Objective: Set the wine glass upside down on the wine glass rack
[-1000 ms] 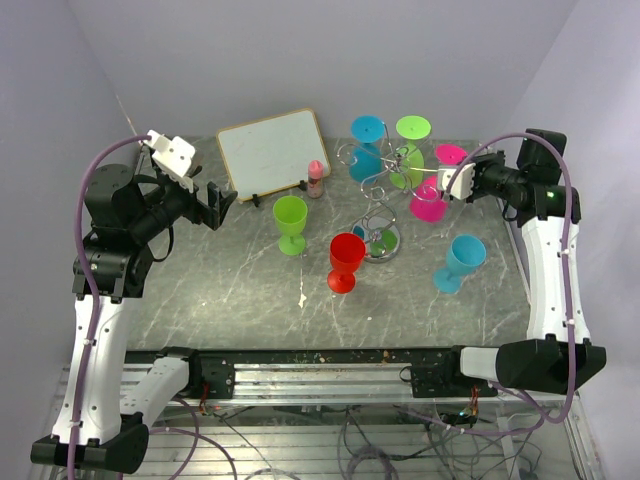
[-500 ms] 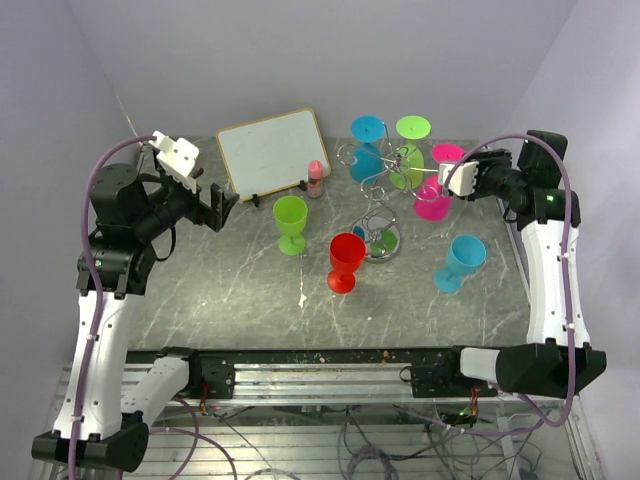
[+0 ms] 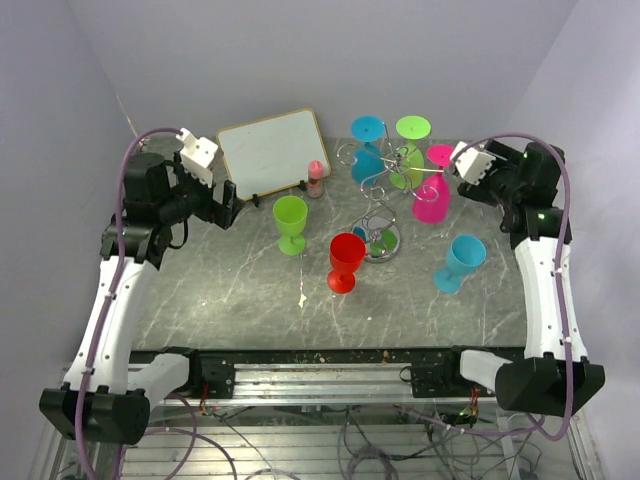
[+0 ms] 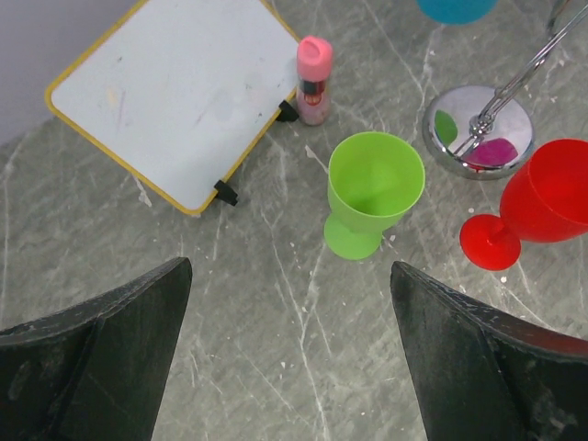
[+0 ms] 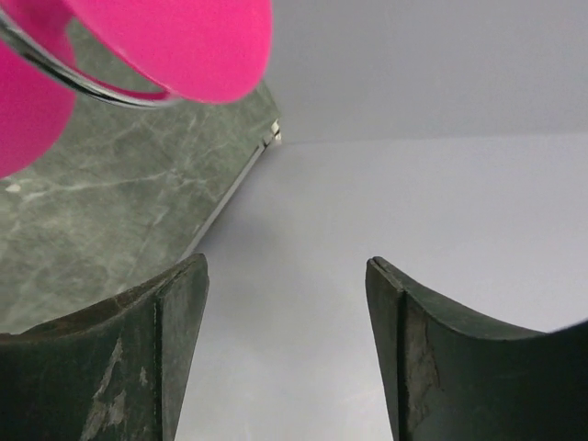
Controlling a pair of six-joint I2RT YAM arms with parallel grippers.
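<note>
The silver wire wine glass rack [image 3: 386, 182] stands at the back on a round shiny base [image 3: 381, 243]. A blue [image 3: 367, 150], a green [image 3: 411, 150] and a pink wine glass [image 3: 433, 196] hang on it upside down. My right gripper [image 3: 457, 183] is open just right of the pink glass, apart from it. The right wrist view has the pink foot [image 5: 184, 41] on a rack wire [image 5: 83, 84] at upper left, and nothing between the fingers [image 5: 287, 276]. My left gripper [image 3: 222, 205] is open, above the table left of an upright green glass [image 3: 291, 222] [image 4: 372, 193].
A red glass [image 3: 346, 260] [image 4: 537, 211] and a blue glass [image 3: 460, 262] stand upright on the table near the rack base [image 4: 478, 129]. A white board [image 3: 270, 152] [image 4: 179, 92] and a small pink bottle [image 3: 316, 178] [image 4: 314, 78] stand at the back left.
The right gripper has opened, let go of the pink glass and drawn back to the right; the glass stays hanging on the rack. The left arm has lowered its open gripper.
</note>
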